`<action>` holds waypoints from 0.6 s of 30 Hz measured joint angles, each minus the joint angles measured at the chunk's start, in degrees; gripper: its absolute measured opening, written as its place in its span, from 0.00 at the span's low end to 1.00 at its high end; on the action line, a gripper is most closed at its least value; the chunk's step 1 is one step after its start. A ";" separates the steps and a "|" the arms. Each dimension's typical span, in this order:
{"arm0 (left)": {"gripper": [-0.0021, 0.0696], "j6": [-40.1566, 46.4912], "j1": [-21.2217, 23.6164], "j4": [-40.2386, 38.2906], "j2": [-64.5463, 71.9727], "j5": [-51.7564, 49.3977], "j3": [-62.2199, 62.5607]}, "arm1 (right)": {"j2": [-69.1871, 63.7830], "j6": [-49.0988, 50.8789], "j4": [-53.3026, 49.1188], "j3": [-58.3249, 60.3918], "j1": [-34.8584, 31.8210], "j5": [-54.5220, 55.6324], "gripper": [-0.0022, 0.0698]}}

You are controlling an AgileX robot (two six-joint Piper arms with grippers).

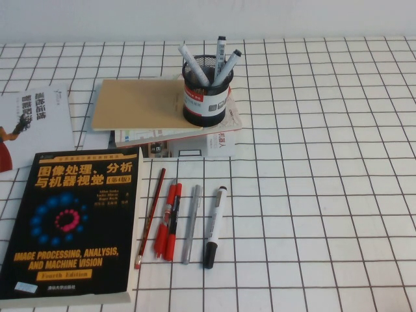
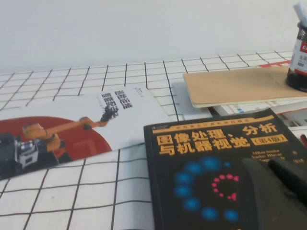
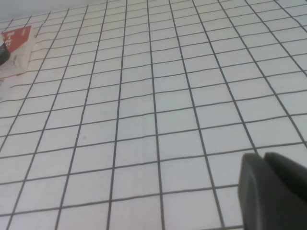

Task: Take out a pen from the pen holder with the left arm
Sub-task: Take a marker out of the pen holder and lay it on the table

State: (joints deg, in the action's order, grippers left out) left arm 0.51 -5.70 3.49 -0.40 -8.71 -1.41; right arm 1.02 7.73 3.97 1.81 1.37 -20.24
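A black mesh pen holder [image 1: 207,97] stands on a stack of books at the back middle of the table, with three grey-and-black pens [image 1: 221,58] sticking out of it. Neither arm shows in the high view. In the left wrist view my left gripper [image 2: 268,165] hangs shut and empty over the black textbook [image 2: 211,172], well short of the pen holder [image 2: 300,62]. My right gripper [image 3: 263,160] is also shut and empty, above bare checked tablecloth.
On the cloth in front of the holder lie a red pencil [image 1: 150,218], two red pens [image 1: 168,221], a grey pen [image 1: 192,224] and a black-capped marker [image 1: 215,227]. The black textbook [image 1: 71,224] lies front left, a brochure [image 1: 29,123] behind it, a tan notebook [image 1: 140,104] under the holder.
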 joint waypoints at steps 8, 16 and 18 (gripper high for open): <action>0.03 -0.04 0.10 0.34 -0.10 -0.74 0.00 | 0.00 0.00 0.00 0.00 0.00 0.00 0.01; 0.03 -0.04 0.10 4.44 -0.19 -4.90 0.00 | 0.00 0.00 0.00 0.00 0.00 0.00 0.01; 0.03 -0.04 0.10 4.53 -0.19 -6.07 0.00 | 0.00 0.00 0.00 0.00 0.00 0.00 0.01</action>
State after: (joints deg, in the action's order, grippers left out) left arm 0.47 -5.61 8.02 -0.59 -14.78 -1.41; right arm 1.02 7.73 3.97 1.81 1.37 -20.24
